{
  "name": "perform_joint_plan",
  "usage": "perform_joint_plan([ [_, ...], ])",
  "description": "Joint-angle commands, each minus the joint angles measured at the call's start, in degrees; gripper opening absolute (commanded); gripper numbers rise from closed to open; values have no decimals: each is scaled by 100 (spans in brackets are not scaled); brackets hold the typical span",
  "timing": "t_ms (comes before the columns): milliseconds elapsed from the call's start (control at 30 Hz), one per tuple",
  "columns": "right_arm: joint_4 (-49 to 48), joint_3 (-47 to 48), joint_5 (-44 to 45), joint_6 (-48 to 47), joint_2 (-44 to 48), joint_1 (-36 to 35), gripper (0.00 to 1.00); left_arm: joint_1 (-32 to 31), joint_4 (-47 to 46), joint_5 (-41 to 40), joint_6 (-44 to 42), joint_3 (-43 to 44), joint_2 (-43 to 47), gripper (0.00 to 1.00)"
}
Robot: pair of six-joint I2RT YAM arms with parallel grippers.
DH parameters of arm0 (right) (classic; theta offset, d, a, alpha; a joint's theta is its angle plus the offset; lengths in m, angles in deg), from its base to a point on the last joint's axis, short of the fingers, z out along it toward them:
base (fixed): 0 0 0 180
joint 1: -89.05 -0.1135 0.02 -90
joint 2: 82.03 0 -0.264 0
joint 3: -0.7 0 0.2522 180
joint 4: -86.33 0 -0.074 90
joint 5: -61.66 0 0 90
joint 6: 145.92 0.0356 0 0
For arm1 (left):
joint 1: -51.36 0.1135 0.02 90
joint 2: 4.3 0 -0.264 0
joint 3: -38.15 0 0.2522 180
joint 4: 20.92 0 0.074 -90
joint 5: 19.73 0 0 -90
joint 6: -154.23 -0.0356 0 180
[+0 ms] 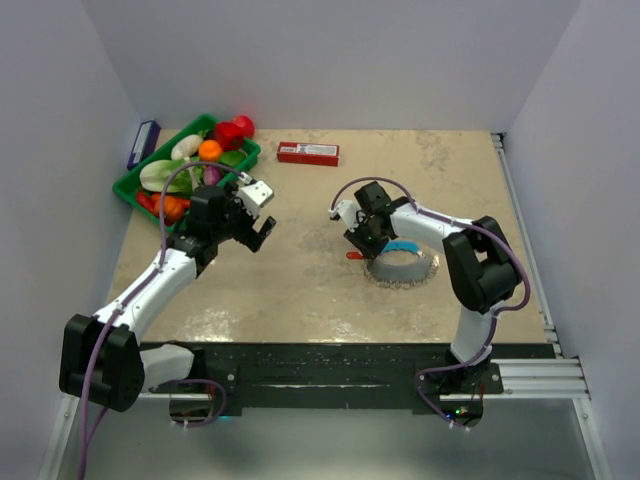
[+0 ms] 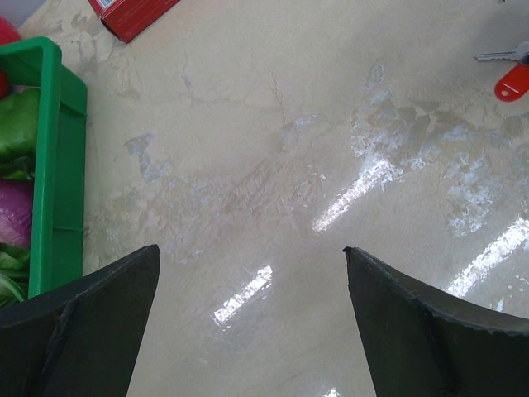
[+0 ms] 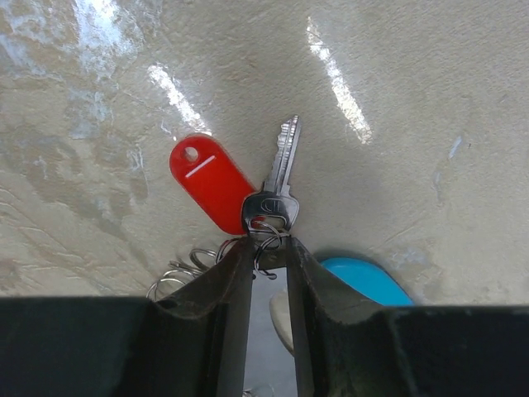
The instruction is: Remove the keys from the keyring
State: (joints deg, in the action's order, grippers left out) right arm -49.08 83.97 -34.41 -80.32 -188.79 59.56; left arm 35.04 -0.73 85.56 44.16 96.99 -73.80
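A green tray (image 2: 58, 165) heaped with toy vegetables (image 1: 210, 150) sits at the far left edge of the bench (image 1: 300, 300). Centre-right, the right end effector (image 3: 269, 248) pinches the keyring (image 1: 385, 275) at a silver key (image 3: 281, 169) beside a red tag (image 3: 211, 184). The left end effector (image 2: 252, 256) hangs spread, with a broad stretch of bench between it and the keyring.
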Motion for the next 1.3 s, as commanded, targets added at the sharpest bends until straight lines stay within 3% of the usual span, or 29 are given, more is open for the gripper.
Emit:
perform_joint_plan([
  [0, 81, 106, -114, 50, -3, 23, 22, -47, -301, 106, 118, -70, 24, 99],
  [33, 46, 97, -105, 58, 15, 23, 14, -47, -310, 106, 109, -70, 24, 100],
  [167, -24, 88, -53, 41, 85, 14, 0, -47, -310, 106, 118, -87, 24, 99],
  [533, 309, 282, -421, -223, 682, 23, 0, -47, -213, 281, -101, 53, 120, 100],
  [1267, 1144, 1151, -1783, -486, 2142, 14, 0, -407, 551, 2610, -743, 1134, 525, 100],
])
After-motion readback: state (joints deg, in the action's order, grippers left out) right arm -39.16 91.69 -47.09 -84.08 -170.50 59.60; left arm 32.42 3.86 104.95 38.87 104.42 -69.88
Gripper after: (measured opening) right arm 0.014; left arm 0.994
